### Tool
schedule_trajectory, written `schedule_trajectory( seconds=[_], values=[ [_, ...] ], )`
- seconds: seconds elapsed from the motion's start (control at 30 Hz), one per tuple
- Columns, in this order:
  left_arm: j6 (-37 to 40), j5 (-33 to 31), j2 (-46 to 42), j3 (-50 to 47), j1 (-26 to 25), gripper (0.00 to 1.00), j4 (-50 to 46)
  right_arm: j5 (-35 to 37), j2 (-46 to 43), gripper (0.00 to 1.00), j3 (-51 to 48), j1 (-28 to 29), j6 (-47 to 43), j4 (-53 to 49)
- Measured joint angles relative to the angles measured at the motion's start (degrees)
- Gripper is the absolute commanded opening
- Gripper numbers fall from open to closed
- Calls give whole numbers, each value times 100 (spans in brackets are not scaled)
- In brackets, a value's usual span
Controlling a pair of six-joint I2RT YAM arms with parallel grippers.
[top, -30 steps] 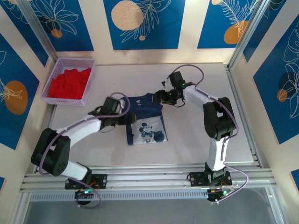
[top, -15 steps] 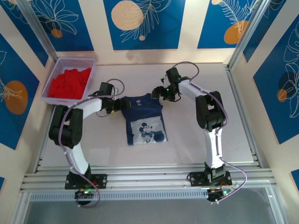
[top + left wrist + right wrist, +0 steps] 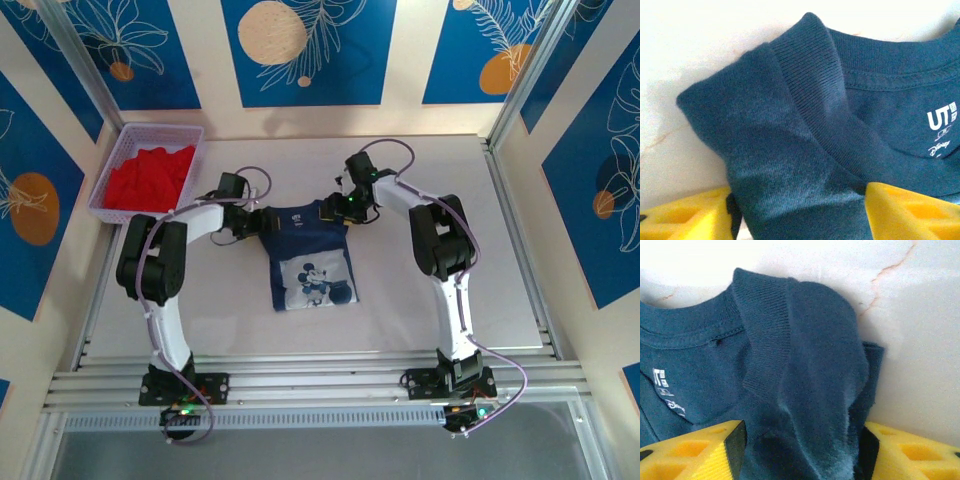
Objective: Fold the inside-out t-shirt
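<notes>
The navy t-shirt (image 3: 310,262) lies folded into a broad rectangle on the table's middle, its pale cartoon print (image 3: 318,283) facing up and its collar at the far end. My left gripper (image 3: 262,221) is at the far left corner beside the collar. In the left wrist view the t-shirt (image 3: 805,150) bunches between the yellow fingers (image 3: 910,212), and that gripper (image 3: 799,212) is closing on it. My right gripper (image 3: 336,208) is at the far right corner. In the right wrist view a raised ridge of the t-shirt (image 3: 810,390) fills its gap, the gripper (image 3: 802,452) closing on it.
A lilac basket (image 3: 122,138) holding a bright red garment (image 3: 148,178) stands at the back left, close to the left arm's elbow. A metal rail (image 3: 520,250) runs along the table's right side. Bare white table (image 3: 430,300) lies right of the shirt.
The left gripper moved from the shirt's middle side up to its far collar corner, the right one stayed near its corner, and both closed in slightly onto the cloth. The shirt's near part has stayed put.
</notes>
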Motion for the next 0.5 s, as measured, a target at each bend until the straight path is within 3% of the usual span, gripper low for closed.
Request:
schedule_trajectory(
  seconds=[0.23,0.5],
  values=[
    [-2,179,199,177,-39,49,76,-129,66,47,-2,94,129,111],
    [-107,570,492,387,-111,34,341,-197,122,40,-4,96,280,267]
  ],
)
